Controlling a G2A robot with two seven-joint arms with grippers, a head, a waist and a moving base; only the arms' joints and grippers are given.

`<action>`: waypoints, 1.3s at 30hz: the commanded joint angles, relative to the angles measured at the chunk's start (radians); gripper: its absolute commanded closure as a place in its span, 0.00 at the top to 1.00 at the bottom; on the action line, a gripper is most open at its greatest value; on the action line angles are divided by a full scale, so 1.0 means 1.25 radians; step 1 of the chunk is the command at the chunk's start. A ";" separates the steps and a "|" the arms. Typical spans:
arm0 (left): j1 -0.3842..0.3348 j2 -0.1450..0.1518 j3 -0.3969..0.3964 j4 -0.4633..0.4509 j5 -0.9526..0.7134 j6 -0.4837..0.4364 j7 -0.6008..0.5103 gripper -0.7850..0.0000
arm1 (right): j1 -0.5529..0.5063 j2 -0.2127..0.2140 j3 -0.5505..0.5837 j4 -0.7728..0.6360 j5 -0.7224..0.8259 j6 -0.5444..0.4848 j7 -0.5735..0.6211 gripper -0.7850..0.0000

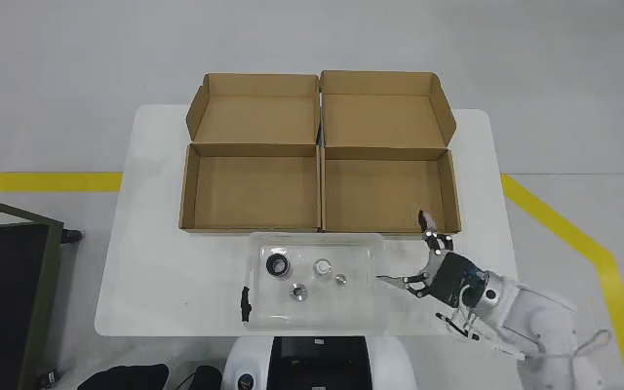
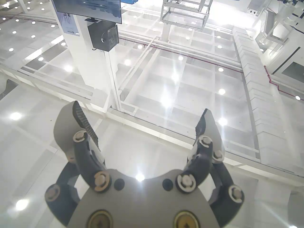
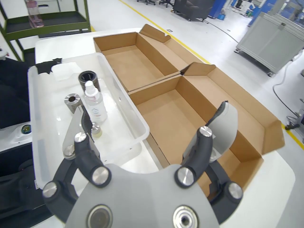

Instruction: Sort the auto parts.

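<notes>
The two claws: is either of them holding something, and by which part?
Nothing is held. The right claw is open near the clear bin, and the left claw is open too.

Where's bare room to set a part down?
Bare: floors of the left box and right box; the table beside the left box; the end of the bin by the open right gripper. Crowded: its middle, where bearing, spray bottle, metal cylinder and small metal part cluster.
</notes>
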 commanded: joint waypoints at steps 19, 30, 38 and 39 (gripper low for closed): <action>0.000 0.000 0.000 0.000 0.000 0.000 0.000 1.00 | 0.162 0.001 -0.260 0.051 -0.034 -0.073 0.186 1.00; 0.000 0.000 0.000 0.000 0.000 0.000 0.000 1.00 | 0.234 -0.001 -0.341 0.114 -0.028 -0.076 0.243 1.00; 0.000 0.000 0.000 0.000 0.000 0.000 0.000 1.00 | 0.264 0.000 -0.365 0.147 -0.011 -0.068 0.271 0.93; 0.000 0.000 0.000 0.000 0.000 0.000 0.000 1.00 | 0.266 0.000 -0.368 0.150 -0.010 -0.068 0.273 0.89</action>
